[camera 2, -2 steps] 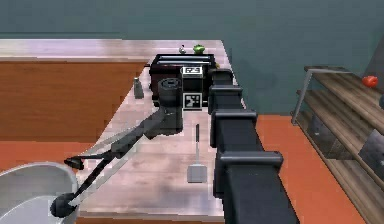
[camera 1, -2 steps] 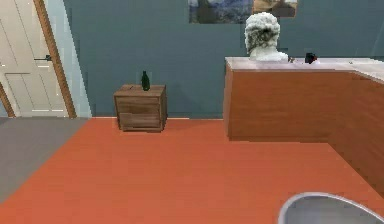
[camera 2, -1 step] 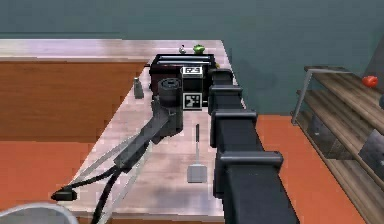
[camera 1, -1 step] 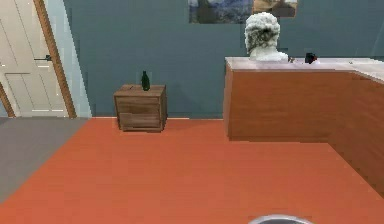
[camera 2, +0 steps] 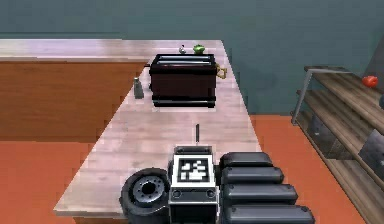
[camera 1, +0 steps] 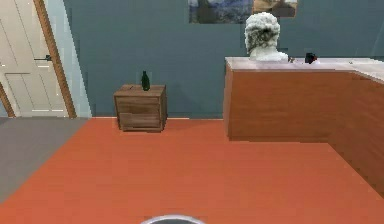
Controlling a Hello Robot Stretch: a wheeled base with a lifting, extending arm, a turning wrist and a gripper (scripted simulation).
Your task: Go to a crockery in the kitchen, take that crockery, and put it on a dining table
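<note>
My arm rises as a dark ribbed bar (camera 2: 262, 192) from the arm side view's bottom edge. It carries a white marker square (camera 2: 193, 170), and the gripper's dark round body (camera 2: 146, 194) sits to its left, over the near end of a wooden counter (camera 2: 130, 135). I cannot make out the gripper's far end, so I cannot tell whether it holds anything. Farther along the counter stand a black toaster (camera 2: 183, 80), a small grey shaker (camera 2: 138, 88) and a green round thing (camera 2: 199, 48). No shape here reads clearly as crockery.
In the forward view the counter (camera 1: 300, 105) fills the right, with a white bust (camera 1: 265, 38) and a small dark thing (camera 1: 310, 58) on it. A wooden side table (camera 1: 140, 108) bearing a dark bottle (camera 1: 145, 80) stands by the blue wall. A white door (camera 1: 30, 60) is at left. Shelves (camera 2: 345, 120) stand at the arm side view's right.
</note>
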